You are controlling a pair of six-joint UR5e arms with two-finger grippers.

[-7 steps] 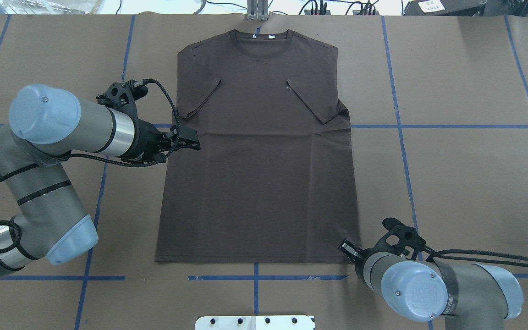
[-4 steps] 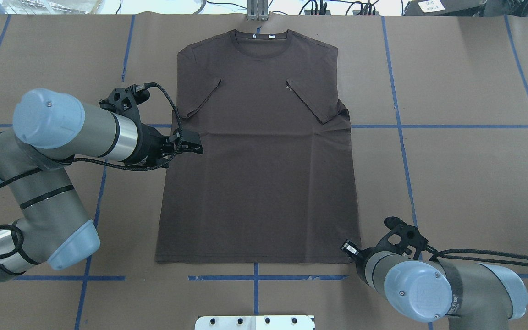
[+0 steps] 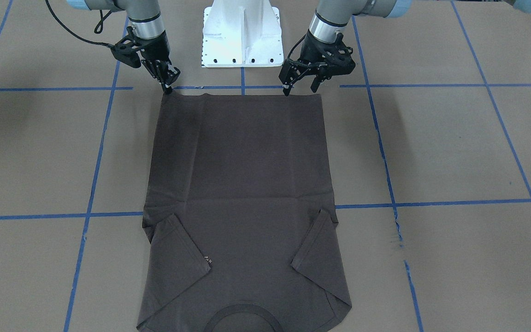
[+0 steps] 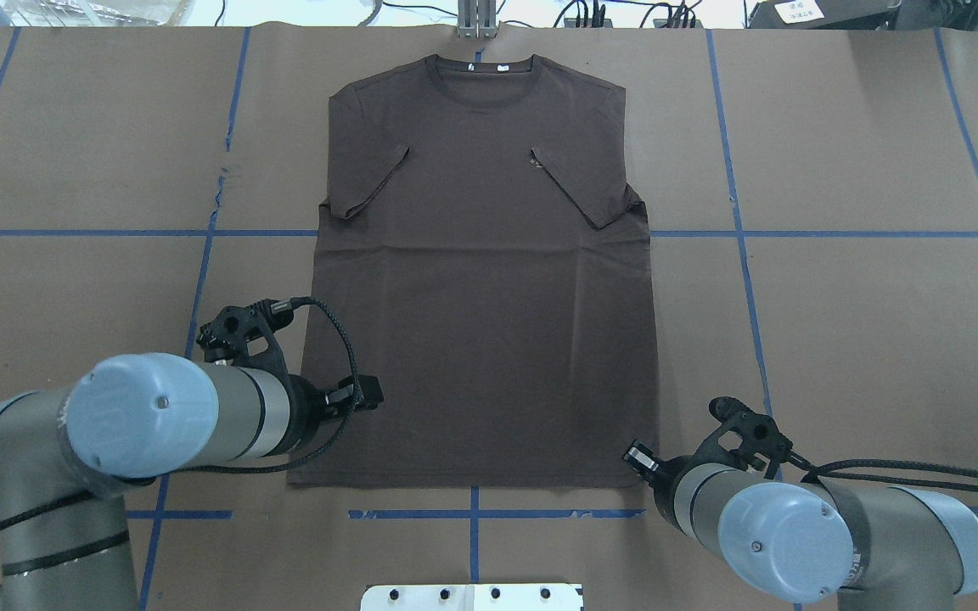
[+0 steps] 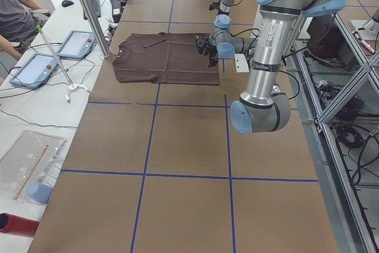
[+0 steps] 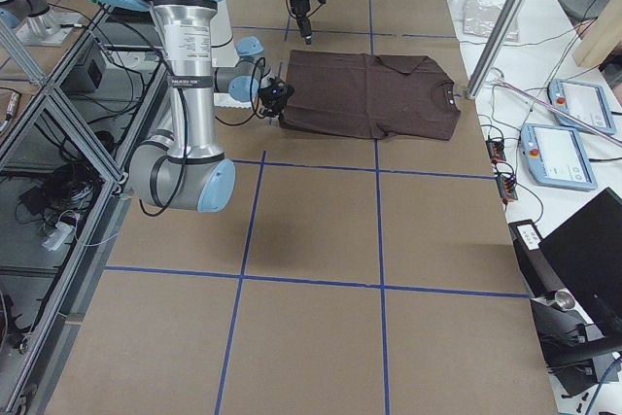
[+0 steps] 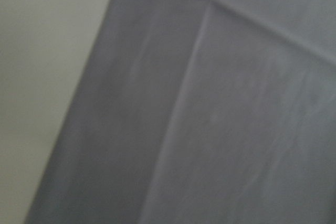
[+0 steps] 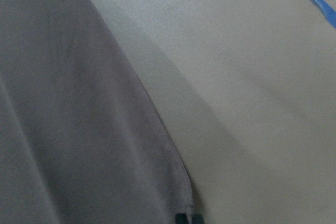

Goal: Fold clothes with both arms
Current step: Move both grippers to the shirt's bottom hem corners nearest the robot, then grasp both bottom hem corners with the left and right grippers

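Flat on the brown-papered bench [image 4: 837, 339]: dark brown T-shirt [image 4: 480, 339], collar far, hem on the robot's side, both sleeves folded inward. Collar cut off at the frame edge in the front-facing view. Right pincer [image 3: 168, 86] drawn narrow at the hem's right corner, seemingly pinching it; largely hidden behind its own wrist from overhead. Left pincer [image 3: 300, 85] spread wide, empty, over the cloth near the hem's left corner. Left wrist view blurred, only cloth and bench discernible.
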